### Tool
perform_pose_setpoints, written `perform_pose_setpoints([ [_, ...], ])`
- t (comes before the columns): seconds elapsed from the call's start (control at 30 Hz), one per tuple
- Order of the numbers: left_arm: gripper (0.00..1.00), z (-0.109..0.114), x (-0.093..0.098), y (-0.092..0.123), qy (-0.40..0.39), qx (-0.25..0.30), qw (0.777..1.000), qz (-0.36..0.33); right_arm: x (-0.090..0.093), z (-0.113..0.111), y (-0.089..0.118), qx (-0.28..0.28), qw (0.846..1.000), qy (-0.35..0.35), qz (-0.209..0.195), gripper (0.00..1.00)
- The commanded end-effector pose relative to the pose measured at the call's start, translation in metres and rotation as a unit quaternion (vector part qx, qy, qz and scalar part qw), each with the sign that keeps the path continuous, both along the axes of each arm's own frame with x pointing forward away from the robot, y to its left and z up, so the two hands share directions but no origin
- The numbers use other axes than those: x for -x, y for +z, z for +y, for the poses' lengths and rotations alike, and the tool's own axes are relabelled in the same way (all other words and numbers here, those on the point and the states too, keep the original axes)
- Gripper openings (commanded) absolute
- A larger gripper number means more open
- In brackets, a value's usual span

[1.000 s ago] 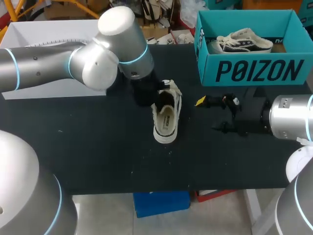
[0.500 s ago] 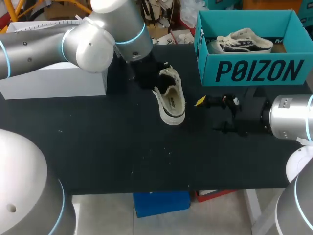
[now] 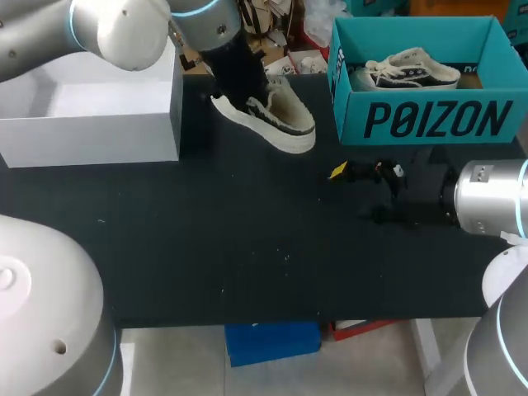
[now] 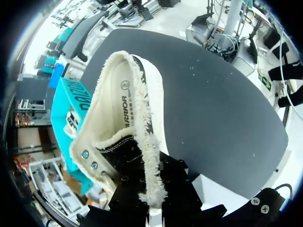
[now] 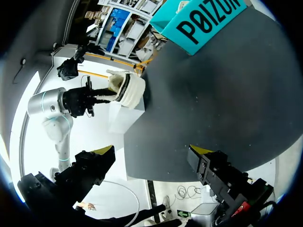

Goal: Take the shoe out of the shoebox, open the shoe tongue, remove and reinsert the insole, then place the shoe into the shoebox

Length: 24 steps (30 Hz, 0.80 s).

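Observation:
A cream low-top shoe (image 3: 276, 118) with a frayed collar hangs in the air at the back of the black table (image 3: 206, 247), between the white box (image 3: 91, 111) and the teal shoebox (image 3: 429, 115). My left gripper (image 3: 246, 87) is shut on its collar edge. The left wrist view has the shoe (image 4: 125, 113) sticking out ahead of the left gripper (image 4: 150, 191), insole side showing. A second shoe (image 3: 406, 73) lies inside the teal shoebox. By the table's right edge my right gripper (image 3: 356, 195) stands open and empty. From the right gripper (image 5: 152, 156), the held shoe (image 5: 128, 90) shows far ahead.
The open white box fills the table's back left corner. The teal shoebox (image 5: 208, 21) stands at the back right. A blue crate (image 3: 272, 340) sits on the floor under the front edge.
My left arm has lifted the shoe off the table and carried it back and to the left, turning its heel from the front toward the right. The right arm has kept still.

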<state>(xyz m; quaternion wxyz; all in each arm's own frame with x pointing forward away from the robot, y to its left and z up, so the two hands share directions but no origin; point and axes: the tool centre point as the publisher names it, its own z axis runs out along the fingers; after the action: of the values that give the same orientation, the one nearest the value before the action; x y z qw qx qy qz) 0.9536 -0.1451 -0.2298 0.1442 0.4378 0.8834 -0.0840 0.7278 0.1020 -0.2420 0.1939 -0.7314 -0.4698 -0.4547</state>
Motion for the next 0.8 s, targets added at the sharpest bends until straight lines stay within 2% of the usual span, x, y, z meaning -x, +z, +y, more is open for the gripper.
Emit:
perform_pose_setpoints([
  [0.03,0.0,0.028,0.0,0.042,0.173,0.019,0.985,0.002,0.0,0.0,0.0,0.0,1.0,0.0,0.0,1.0],
  [0.27,0.0,0.073,-0.018,0.053,0.304,0.048,0.951,0.003,0.0,0.0,0.0,0.0,1.0,0.0,0.0,1.0],
  [0.43,0.0,0.112,-0.027,0.057,0.35,0.061,0.934,-0.021,0.0,0.0,0.0,0.0,1.0,0.0,0.0,1.0],
  [0.63,0.0,0.16,-0.036,0.053,0.389,0.064,0.919,-0.028,0.0,0.0,0.0,0.0,1.0,0.0,0.0,1.0],
  [0.8,0.0,0.202,-0.041,0.042,0.419,0.071,0.905,0.004,0.0,0.0,0.0,0.0,1.0,0.0,0.0,1.0],
])
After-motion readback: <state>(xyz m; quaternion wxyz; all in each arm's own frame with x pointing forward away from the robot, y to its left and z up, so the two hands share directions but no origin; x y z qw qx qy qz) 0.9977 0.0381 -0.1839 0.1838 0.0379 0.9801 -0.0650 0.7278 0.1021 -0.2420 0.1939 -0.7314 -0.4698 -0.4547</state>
